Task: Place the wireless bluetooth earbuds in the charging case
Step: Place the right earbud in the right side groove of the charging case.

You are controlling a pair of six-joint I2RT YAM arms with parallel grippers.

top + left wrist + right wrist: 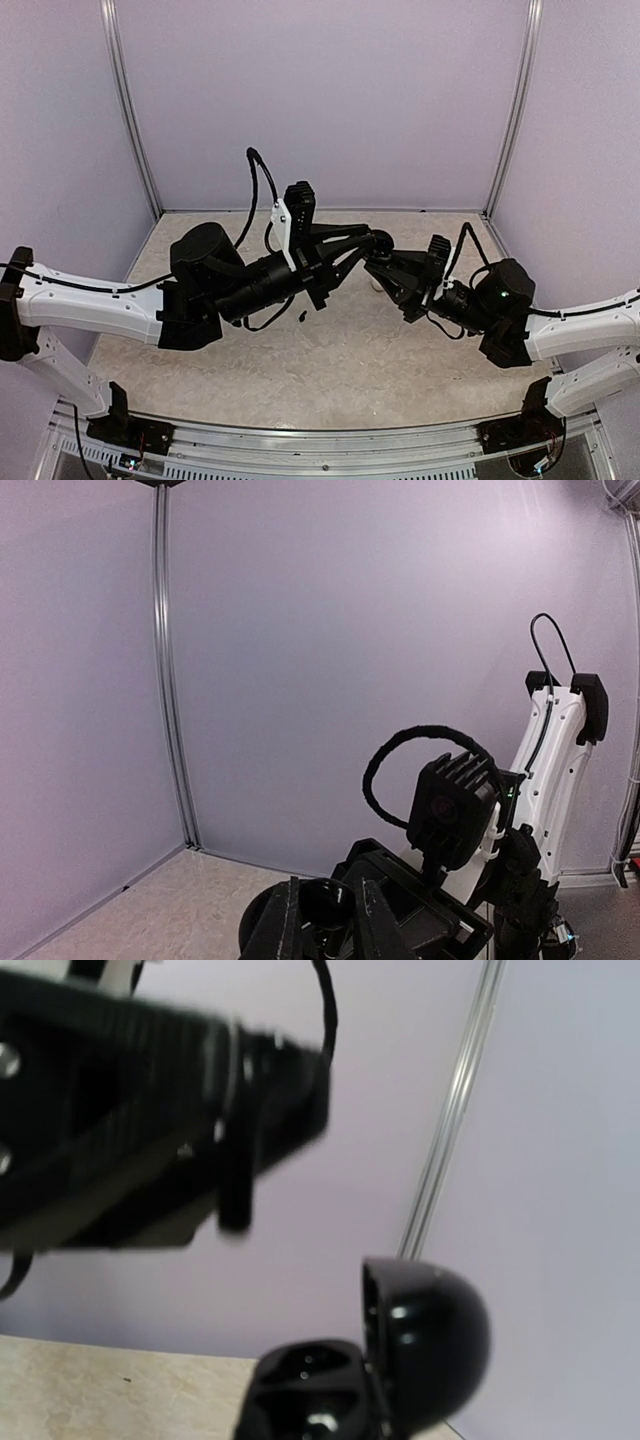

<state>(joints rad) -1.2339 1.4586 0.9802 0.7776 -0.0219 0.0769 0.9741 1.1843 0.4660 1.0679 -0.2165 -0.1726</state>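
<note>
1. The pale lilac walls (320,100), with metal corner posts, close in the space behind and to both sides of the black glossy charging case (400,1345), the landmark here.
2. The beige marbled table top (330,370) lies under the case, which is up off it at about mid-table.
3. The left arm (100,300), white links with black joints, reaches in from the left of the case. The right arm (580,330), built alike, reaches in from its right, so the two meet at the case.
4. The left gripper (327,905) has its two black fingers (285,925) drawn close together with a dark rounded shell beyond them. It appears to be holding a small black earbud, clear of the case, though its wrist view cuts this off at the bottom edge.
5. The right gripper (377,265) holds the case from its right and near side.
6. The case stands open in the right wrist view, its domed lid tilted back on the right and its base with moulded wells just left of the lid.
7. A small white bit (375,283) lies on the table just on the near side of the case. It is too small to say whether it is one of the wireless bluetooth earbuds.
</note>
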